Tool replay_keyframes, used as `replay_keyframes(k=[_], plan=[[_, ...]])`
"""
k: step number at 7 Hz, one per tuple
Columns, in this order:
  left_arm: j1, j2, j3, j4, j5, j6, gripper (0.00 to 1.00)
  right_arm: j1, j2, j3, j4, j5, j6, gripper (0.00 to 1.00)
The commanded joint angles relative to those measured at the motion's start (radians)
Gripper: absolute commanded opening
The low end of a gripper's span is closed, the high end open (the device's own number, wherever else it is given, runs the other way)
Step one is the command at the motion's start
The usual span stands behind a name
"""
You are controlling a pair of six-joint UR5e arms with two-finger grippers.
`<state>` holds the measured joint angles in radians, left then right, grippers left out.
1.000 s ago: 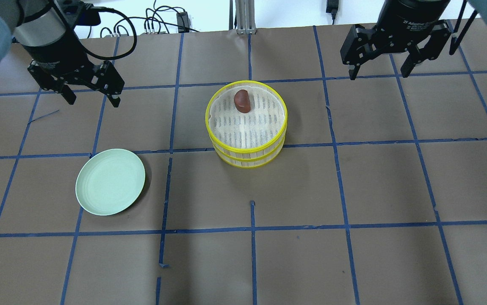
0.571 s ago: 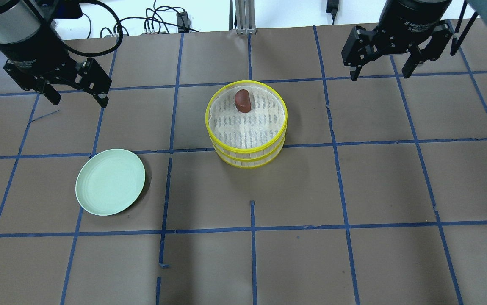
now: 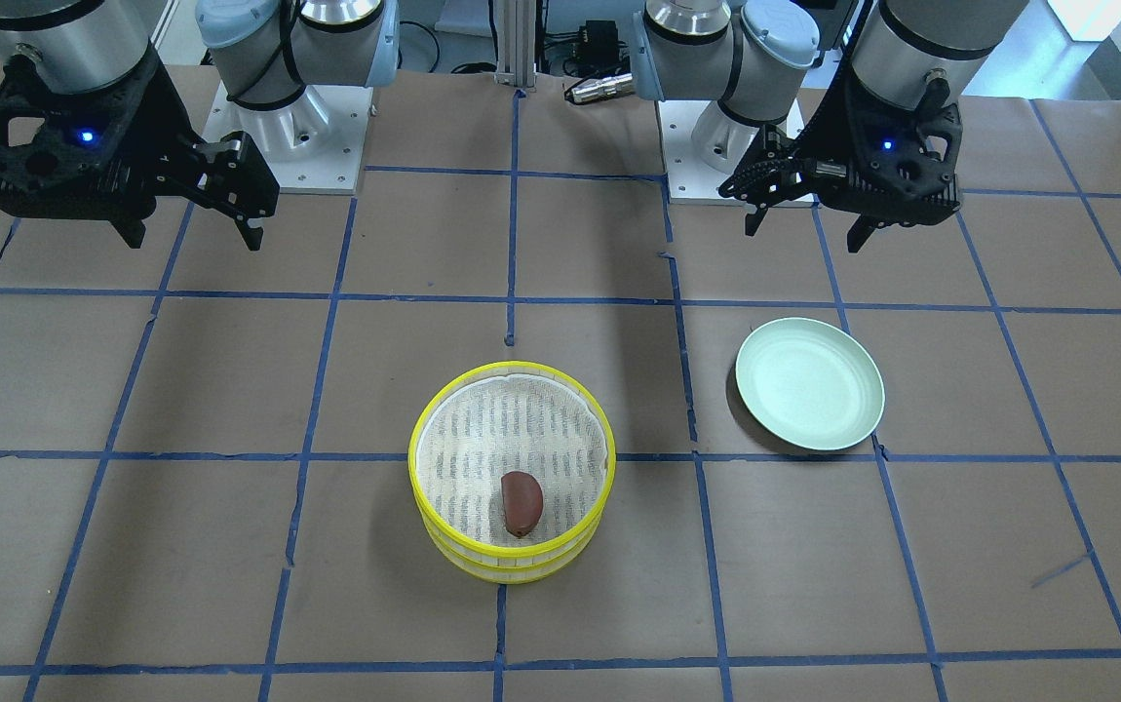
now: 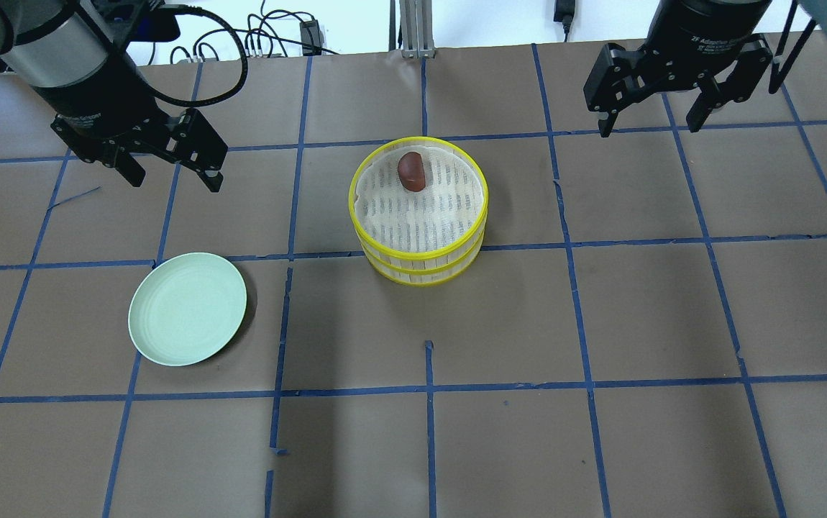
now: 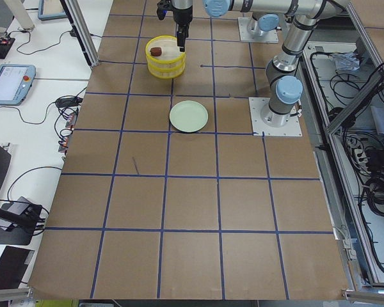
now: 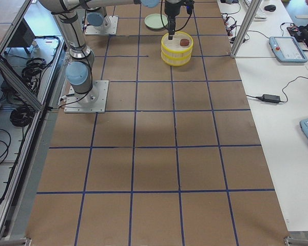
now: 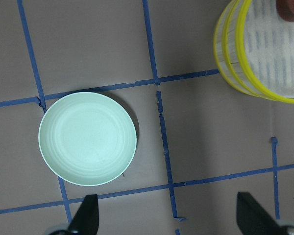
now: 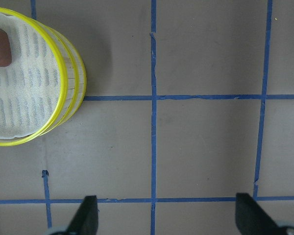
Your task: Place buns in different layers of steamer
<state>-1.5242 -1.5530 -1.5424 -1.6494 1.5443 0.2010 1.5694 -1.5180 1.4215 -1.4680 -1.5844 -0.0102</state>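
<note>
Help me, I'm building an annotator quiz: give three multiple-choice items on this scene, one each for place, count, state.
1. Where is the brown bun? A in the top tray; B on the green plate; C in a gripper.
2. How many trays form the steamer? A one; B two; C three.
3. The left gripper and right gripper are: A both open; B both shut; C one shut.
Answers: 1 A, rests on the mesh, plate bare; 2 B, two yellow rims stacked; 3 A, jaws apart, nothing held.

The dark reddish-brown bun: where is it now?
The bun lies in the top yellow-rimmed steamer tray, near its far rim in the overhead view, right of the pale green round plate.
</note>
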Motion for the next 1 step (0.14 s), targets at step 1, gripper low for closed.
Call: replay_keyframes(k=[1], plan=[[-0.002, -0.004, -0.001, 0.005, 0.000, 0.003, 1.00, -0.002, -0.001, 0.001, -0.002, 0.007, -0.013, 1.00]])
